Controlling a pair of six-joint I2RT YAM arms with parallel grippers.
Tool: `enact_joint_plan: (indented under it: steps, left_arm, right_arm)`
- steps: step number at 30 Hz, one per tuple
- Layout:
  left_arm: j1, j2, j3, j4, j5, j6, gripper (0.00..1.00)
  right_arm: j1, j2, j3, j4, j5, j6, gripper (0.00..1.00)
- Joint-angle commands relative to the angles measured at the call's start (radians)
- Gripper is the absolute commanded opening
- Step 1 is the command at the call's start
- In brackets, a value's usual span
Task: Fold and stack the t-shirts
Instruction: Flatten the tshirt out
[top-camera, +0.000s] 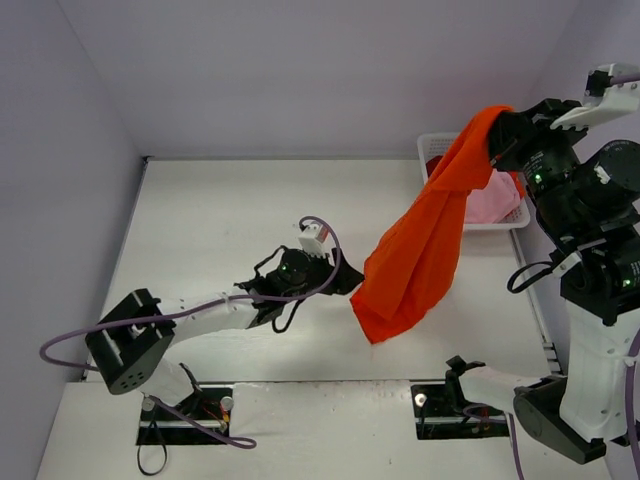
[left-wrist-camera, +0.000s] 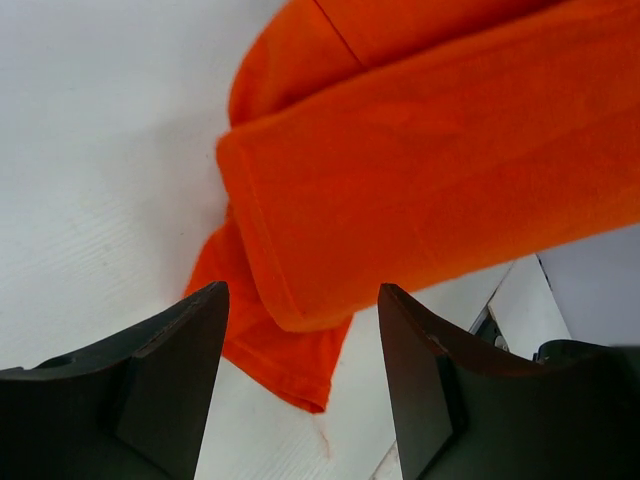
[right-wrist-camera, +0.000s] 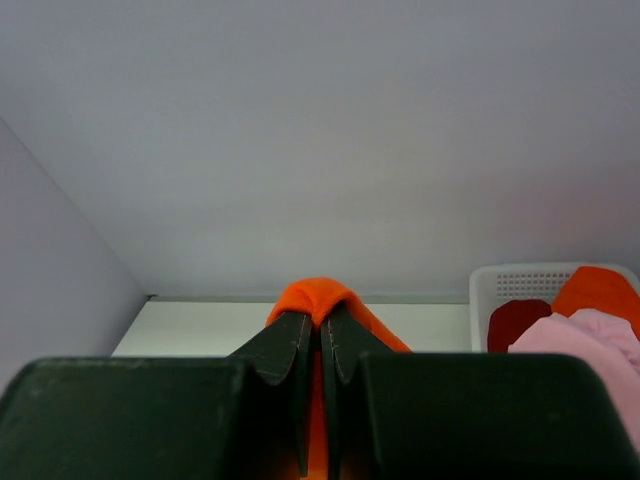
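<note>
Orange-red t-shirt (top-camera: 420, 250) hanging over table (top-camera: 220, 230), right gripper (right-wrist-camera: 320, 318) fingers pinching its top. Left gripper (left-wrist-camera: 303, 300) fingers standing spread beside lower hem, gripping nothing. Pink t-shirt (top-camera: 493, 203), dark red t-shirt (right-wrist-camera: 518, 322) lying in basket (top-camera: 428, 142). Nothing folded or stacked yet.

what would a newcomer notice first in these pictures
The bright orange t-shirt draws the eye first: it hangs in a long drape from the shut right tool, held high at the right of the table. The left tool stands open beside the shirt's lower end, holding nothing. At the far right, a white basket holds a pink t-shirt and a dark red t-shirt.
</note>
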Motion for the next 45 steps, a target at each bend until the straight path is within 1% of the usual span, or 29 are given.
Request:
enact_joint_plan:
  steps: [1,7,13,17,21,24,30,34,38,43,45]
  left_arm:
    - [-0.019,0.037,0.078,0.222,0.019,-0.007,0.56]
    - [-0.030,0.191,0.096,0.389,0.051,-0.029,0.56]
    - [-0.035,0.336,0.128,0.485,0.056,-0.042,0.56]
    - [-0.035,0.369,0.168,0.488,0.056,-0.024,0.56]
    - [-0.027,0.367,0.194,0.466,0.057,-0.004,0.56]
    - [-0.013,0.370,0.201,0.480,0.073,-0.009,0.56]
    - [-0.001,0.415,0.216,0.552,0.113,-0.056,0.56]
    - [-0.001,0.474,0.227,0.617,0.130,-0.101,0.56]
    - [-0.002,0.531,0.236,0.704,0.146,-0.183,0.56]
    - [-0.033,0.554,0.254,0.713,0.151,-0.204,0.55]
    - [-0.039,0.550,0.254,0.715,0.148,-0.207,0.51]
  right_arm:
    - [-0.006,-0.022,0.033,0.118,-0.002,0.017,0.00]
    - [-0.005,-0.030,0.037,0.118,-0.006,0.020,0.00]
    - [-0.005,-0.033,0.044,0.118,-0.011,0.022,0.00]
    - [-0.006,-0.044,0.042,0.113,-0.011,0.014,0.00]
    - [-0.005,-0.053,0.033,0.108,-0.008,0.005,0.00]
    - [-0.005,-0.059,0.022,0.107,-0.008,0.005,0.00]
    - [-0.005,-0.056,0.007,0.107,-0.006,0.006,0.00]
    - [-0.005,-0.055,0.005,0.107,-0.003,0.006,0.00]
    - [-0.005,-0.052,0.007,0.107,0.004,0.005,0.00]
    - [-0.005,-0.045,0.002,0.107,0.006,0.002,0.00]
    - [-0.005,-0.047,-0.002,0.107,0.011,0.002,0.00]
